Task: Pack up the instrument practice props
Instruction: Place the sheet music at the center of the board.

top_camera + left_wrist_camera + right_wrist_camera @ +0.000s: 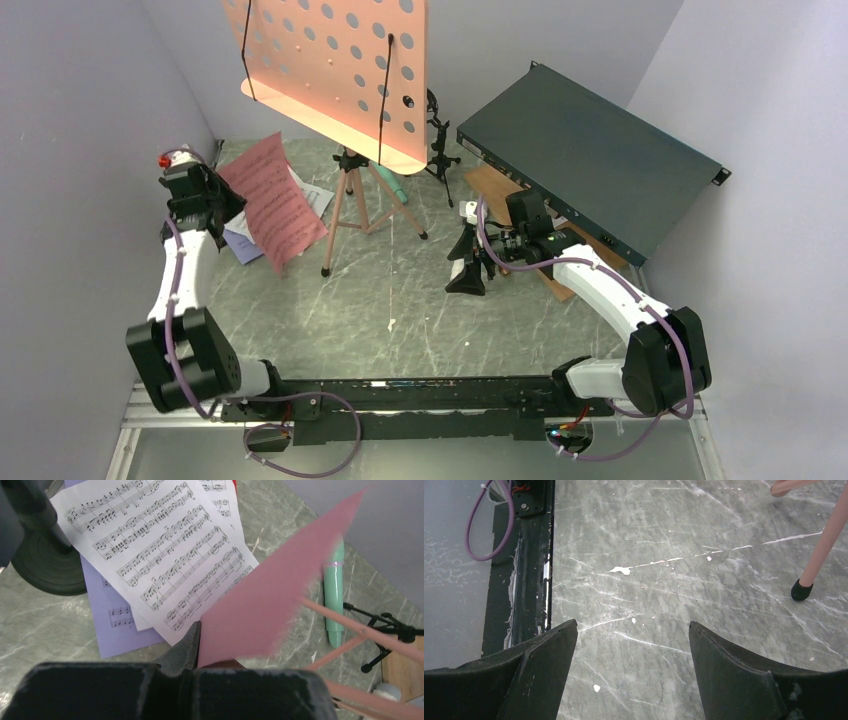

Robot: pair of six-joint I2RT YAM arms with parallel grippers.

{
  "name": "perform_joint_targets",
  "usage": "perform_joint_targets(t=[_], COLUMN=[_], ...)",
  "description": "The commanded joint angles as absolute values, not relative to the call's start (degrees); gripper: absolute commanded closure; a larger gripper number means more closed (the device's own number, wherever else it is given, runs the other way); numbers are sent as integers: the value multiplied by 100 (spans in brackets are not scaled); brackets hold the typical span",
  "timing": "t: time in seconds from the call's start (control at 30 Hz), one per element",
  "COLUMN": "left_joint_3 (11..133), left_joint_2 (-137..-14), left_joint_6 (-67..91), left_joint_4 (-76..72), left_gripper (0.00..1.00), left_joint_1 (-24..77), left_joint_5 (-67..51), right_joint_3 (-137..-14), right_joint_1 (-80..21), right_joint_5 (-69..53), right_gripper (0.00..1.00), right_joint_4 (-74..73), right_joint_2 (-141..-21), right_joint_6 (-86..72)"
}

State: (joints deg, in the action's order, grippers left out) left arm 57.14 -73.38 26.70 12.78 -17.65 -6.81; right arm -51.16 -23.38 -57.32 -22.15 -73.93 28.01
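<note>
My left gripper (218, 193) is shut on the edge of the red sheet-music page (272, 200) and holds it tilted up off the table; the wrist view shows the jaws (198, 630) closed on the page (270, 595). The white page (160, 555) and the lavender page (115, 622) lie flat beneath. The pink perforated music tripod (340, 70) stands at the back centre. The green microphone (400, 186) lies behind its legs, beside a black microphone mount (440, 140). My right gripper (468, 268) is open and empty over bare table (634, 630).
The dark green metal box (590, 160) rests at the back right on the brown wooden board (495, 190). A round black base (45, 562) stands by the pages. A tripod leg's black foot (800, 590) is near my right gripper. Grey walls close in both sides.
</note>
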Motion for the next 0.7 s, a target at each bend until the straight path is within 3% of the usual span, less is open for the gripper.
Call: perform_joint_targets(t=[0.0, 0.23, 0.33, 0.47, 0.67], left_joint_3=[6486, 7767, 8196, 8015, 7409], left_joint_2=[-7986, -9374, -9634, -9226, -8247], left_joint_6=[3117, 3318, 3260, 3170, 2717], left_joint_4=[1250, 2179, 2695, 2556, 1949], left_gripper=[100, 96, 80, 46, 26], left_joint_1=[-1819, -1817, -1819, -1819, -1801], left_joint_5=[-445, -78, 245, 496, 428], right_joint_3=[-5172, -5170, -5176, -5184, -5186], right_joint_1=[-2317, -2305, -2312, -2316, -2316], right_joint_5=[-5815, -5812, -5810, -5822, -5823], right_gripper=[15, 15, 15, 15, 15], right_joint_4=[-2015, -2024, -2037, -2054, -2065], right_joint_2=[-7306, -7273, -7248, -7251, -7295], right_joint_6=[2810, 2820, 2821, 2845, 2863])
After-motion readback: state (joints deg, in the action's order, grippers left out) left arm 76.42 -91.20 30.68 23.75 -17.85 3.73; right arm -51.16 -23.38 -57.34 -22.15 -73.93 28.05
